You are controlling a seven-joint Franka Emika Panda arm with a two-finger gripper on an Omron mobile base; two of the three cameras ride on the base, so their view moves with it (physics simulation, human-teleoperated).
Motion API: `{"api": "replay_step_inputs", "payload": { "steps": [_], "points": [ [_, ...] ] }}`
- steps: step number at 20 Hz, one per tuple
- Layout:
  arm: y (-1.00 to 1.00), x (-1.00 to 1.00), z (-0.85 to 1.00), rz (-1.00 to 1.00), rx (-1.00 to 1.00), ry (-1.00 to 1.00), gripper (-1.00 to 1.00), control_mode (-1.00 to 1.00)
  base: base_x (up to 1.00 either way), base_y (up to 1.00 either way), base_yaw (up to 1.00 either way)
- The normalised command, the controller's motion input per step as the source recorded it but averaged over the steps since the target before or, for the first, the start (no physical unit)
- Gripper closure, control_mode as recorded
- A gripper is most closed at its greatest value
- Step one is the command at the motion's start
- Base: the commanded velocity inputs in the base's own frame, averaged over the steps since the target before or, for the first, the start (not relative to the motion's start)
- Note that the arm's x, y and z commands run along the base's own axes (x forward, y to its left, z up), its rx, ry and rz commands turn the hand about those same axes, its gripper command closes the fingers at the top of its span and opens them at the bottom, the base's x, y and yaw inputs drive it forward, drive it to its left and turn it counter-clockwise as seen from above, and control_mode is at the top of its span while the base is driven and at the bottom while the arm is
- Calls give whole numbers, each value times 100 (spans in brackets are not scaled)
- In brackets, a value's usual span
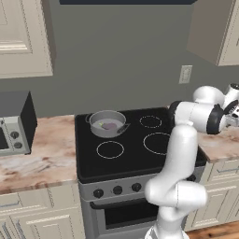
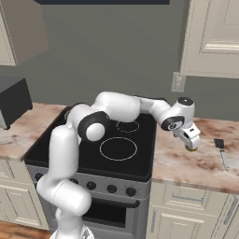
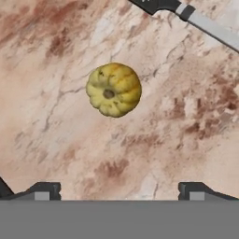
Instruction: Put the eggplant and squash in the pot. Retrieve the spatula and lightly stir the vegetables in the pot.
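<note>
A marbled pink-brown counter is running along the lower right of the right base view, beside the black stove top. The squash and the spatula are lying on it. The pot is sitting on the stove's upper-left burner.

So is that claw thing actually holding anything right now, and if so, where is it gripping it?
Nothing is held. The gripper hangs with its jaws wide open above the squash, which lies loose on the counter, apart from both jaws.
</note>
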Motion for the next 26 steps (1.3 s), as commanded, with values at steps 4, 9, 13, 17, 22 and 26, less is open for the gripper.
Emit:
{"api": "replay_step_inputs", "payload": {
  "steps": [4,9,13,17,22,26],
  "points": [
    [-51,12,-7,6,0,2,-100,-100,0,0,0],
    [-30,16,0,11,0,0,-100,-100,0,0,0],
    [-17,1,0,9,0,0,-100,-100,0,0,0],
    [-1,1,-33,13,0,0,-100,-100,0,0,0],
    [8,22,-25,21,0,6,-100,-100,0,0,0],
    [-5,56,0,22,0,0,-100,-100,0,0,0]
  ]
}}
